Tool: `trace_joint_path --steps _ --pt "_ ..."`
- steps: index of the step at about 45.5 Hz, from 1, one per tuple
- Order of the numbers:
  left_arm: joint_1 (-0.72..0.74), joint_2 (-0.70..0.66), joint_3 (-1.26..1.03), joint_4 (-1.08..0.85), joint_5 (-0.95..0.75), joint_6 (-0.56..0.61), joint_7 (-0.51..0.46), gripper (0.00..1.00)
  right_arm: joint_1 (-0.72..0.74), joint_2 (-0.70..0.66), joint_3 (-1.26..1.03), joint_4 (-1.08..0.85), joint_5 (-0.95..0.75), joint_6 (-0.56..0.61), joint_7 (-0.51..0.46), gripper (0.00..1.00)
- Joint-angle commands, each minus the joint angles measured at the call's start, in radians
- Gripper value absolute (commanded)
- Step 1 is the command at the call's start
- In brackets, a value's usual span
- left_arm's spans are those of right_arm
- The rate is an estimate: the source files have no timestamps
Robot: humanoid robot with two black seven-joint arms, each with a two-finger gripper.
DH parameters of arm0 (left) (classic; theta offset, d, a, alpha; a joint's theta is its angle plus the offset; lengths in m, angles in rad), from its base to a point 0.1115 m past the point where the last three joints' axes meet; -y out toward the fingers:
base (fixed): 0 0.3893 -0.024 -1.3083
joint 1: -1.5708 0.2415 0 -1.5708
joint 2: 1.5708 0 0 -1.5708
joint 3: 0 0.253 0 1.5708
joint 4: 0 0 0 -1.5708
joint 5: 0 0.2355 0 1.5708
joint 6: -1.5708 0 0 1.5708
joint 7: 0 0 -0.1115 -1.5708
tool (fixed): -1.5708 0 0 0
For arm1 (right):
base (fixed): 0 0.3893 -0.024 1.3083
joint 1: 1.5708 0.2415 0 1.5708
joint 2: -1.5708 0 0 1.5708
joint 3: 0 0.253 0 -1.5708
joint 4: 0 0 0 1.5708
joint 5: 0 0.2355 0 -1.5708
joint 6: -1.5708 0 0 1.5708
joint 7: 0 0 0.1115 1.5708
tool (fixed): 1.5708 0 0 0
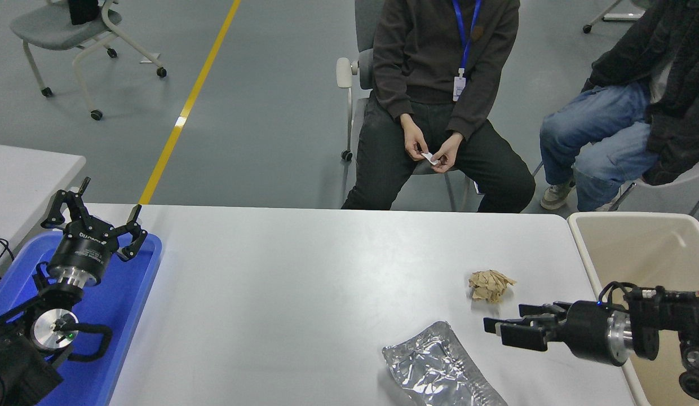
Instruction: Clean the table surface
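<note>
The table surface is a wide light grey-white top. On it lie a crumpled brown paper wad at the right and a creased silver foil bag at the front edge. My right gripper reaches in low from the right, fingers pointing left, open and holding nothing. It hovers just below the wad and right of the bag's upper end. My left gripper is parked open at the lower left, above the blue tray.
A beige bin stands off the table's right end, behind my right arm. Two people sit at the far side; one holds a small white slip. A smaller white table is at the left.
</note>
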Motion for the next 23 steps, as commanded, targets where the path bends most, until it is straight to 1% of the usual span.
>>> trace_joint_path --steps 1,10,17,23 --pt "0.0 0.0 0.0 0.0 0.0 0.0 0.0 1.0 0.103 0.118 -0.182 -0.114 -0.048 0.004 -0.003 0.99" --pt "0.0 0.0 0.0 0.0 0.0 0.0 0.0 1.0 0.057 0.164 -0.168 -0.171 -0.042 0.0 -0.014 0.99" --pt "0.0 0.0 0.0 0.0 0.0 0.0 0.0 1.0 0.036 0.182 -0.142 -0.183 -0.032 -0.014 -0.114 0.99" --pt "0.0 0.0 0.0 0.0 0.0 0.0 0.0 1.0 -0.013 0.198 -0.09 -0.185 -0.029 -0.014 -0.123 0.99"
